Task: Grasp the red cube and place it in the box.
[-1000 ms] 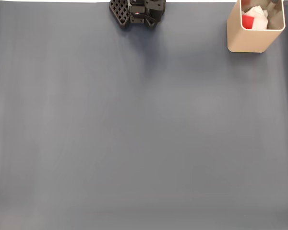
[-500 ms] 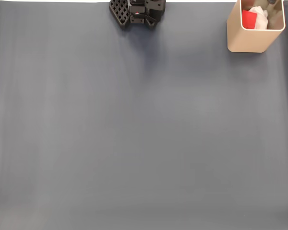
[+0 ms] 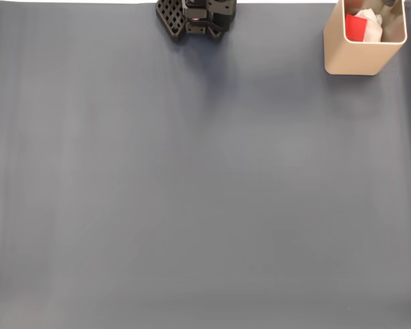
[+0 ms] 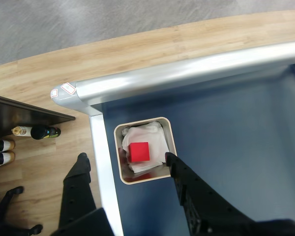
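Hovering high over the box [image 4: 144, 150] in the wrist view, the gripper [image 4: 124, 160] is showing both black fingers [image 4: 179, 169] spread wide at the bottom of the frame, one on each side of the box, with nothing between them.

The cube [image 4: 139, 151] is sitting inside the box, centre of that frame, resting on crumpled white paper [image 4: 146, 137]. In the fixed view the box [image 3: 359, 51] is standing at the upper right on the grey mat [image 3: 192, 178], the cube [image 3: 356, 27] peeking over its rim, and the arm base [image 3: 196, 17] is sitting at top centre.

I'm judging the placing as effectively done; the step in hand is clearing out.

To do that well:
- keep the fingers apart, so nothing is snagging the paper or dragging the cube back up
- lift straight before swinging, since the box is tall and standing close to the metal table edge [image 4: 187, 71], so a sideways brush could tip it
- check the cube isn't riding up on the paper.
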Robot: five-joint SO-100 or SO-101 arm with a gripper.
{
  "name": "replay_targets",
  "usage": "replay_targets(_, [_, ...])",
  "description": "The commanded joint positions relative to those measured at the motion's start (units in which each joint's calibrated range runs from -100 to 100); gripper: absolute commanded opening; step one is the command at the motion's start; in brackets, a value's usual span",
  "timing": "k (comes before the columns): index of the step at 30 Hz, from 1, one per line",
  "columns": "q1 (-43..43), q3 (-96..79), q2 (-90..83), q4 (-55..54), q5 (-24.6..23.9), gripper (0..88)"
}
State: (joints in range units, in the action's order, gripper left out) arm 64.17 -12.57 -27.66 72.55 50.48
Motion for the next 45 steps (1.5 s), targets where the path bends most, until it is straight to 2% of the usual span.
replay_targets(1, [0.39, 0.34, -2.67, -0.91, 0.29, 35.1])
replay_targets(6, [0.25, 0.07, -3.02, -0.91, 0.63, 30.9])
replay_targets(15, [-1.03, -0.48, -4.06, -0.91, 0.83, 0.2])
replay_targets(22, [-6.57, -0.39, -6.22, -0.91, 0.24, 0.2])
replay_targets(38, [-35.48, -9.51, -14.97, -1.00, 2.88, 0.2])
replay_targets(45, [-45.14, -11.34, -16.62, -3.78, 3.32, 0.2])
